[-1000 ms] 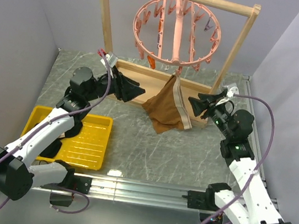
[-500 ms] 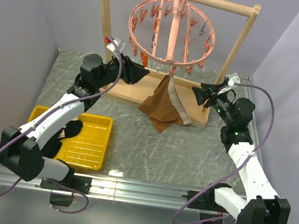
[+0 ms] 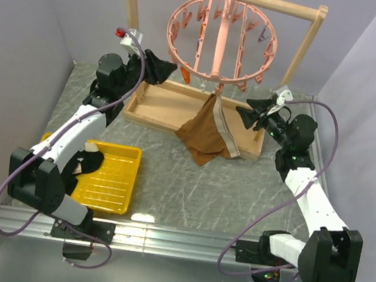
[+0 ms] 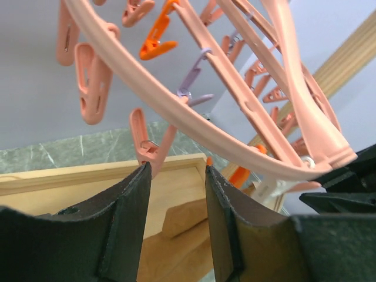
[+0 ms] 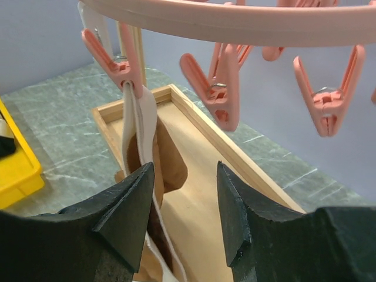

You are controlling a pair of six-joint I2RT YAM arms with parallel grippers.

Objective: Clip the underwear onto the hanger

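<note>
Underwear (image 3: 202, 139) is seen clipped at the hanger's (image 3: 219, 44) 6 o'clock; left fingers (image 4: 126, 235) and right fingers (image 5: 126, 211) are spread apart.

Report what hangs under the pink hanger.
The underwear hangs from one clip at the near rim of the hanger, over the wooden rack base. Its folds hide whether the lower end touches that base.
</note>
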